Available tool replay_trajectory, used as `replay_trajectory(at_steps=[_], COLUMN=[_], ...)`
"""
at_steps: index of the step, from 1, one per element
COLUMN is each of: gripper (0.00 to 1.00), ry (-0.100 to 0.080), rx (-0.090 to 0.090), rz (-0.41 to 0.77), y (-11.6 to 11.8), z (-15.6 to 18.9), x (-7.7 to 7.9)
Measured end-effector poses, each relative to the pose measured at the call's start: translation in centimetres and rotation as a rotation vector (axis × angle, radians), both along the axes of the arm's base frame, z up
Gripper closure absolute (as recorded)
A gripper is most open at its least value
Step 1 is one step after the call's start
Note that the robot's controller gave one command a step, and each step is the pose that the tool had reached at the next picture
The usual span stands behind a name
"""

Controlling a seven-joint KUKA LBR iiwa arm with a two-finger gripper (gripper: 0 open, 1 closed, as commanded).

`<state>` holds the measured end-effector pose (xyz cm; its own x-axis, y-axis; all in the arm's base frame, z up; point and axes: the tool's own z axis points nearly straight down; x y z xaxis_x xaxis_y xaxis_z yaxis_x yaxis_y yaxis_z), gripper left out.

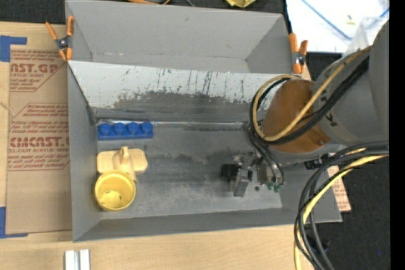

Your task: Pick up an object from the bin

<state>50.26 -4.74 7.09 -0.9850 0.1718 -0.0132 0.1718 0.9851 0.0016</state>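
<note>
My gripper (235, 179) is low over the bin floor at the right, its dark fingers pointing left, with bare floor under them. A yellow plastic cup-like toy with a cream handle piece (118, 179) lies at the bin's left front. Behind it, along the back wall's foot, lies a blue block with a row of round studs (124, 130). Both things are well to the left of the gripper and apart from it.
The arm with its orange cover and looping cables enters over the bin's right side. The bin's sloping walls close in on all sides; bare floor lies between the gripper and the two things at the left.
</note>
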Motion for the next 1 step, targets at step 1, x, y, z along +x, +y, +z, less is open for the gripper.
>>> replay_trajectory(at_steps=[1], gripper=[1.0], ry=[0.012], rx=[0.002], rz=[0.001], y=[0.09], z=[2.14], x=[-0.36])
